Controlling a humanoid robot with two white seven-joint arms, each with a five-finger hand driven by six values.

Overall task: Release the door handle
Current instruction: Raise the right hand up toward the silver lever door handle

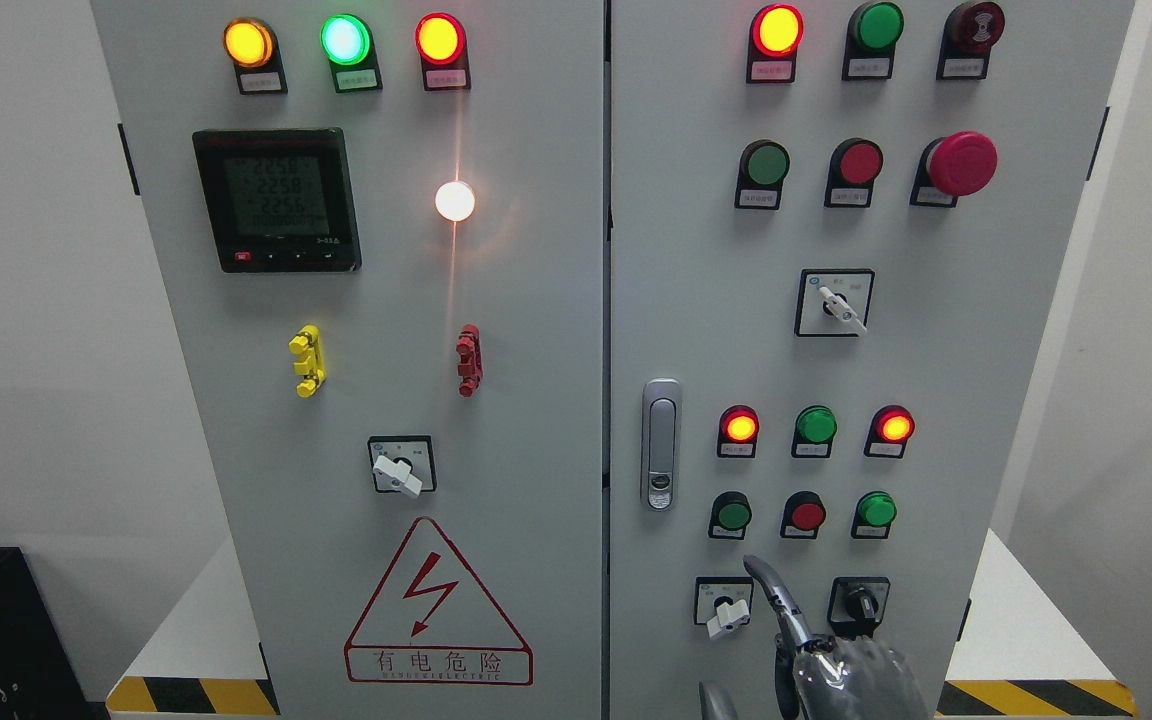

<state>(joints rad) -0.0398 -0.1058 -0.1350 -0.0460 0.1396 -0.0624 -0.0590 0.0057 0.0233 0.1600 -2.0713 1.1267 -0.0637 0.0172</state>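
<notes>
Currently: right hand, low on the cabinet's right door, index finger extended, gripping nothing, apart from door handle. Advice: move up and left towards the door handle, avoiding switches.

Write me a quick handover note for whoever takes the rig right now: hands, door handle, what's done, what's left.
Right hand: low at the bottom edge in front of the right door, one finger stretched up and to the left, holding nothing. Its tip sits beside the white selector switch; contact cannot be judged.
Left hand: out of view.
Door handle: on the right door's left edge, flush and latched, well above the hand. Both doors look shut.
Done: nothing yet, the handle is still latched.
Left: probably bring the right finger up to the door handle and press its release, without bumping the switches.
</notes>
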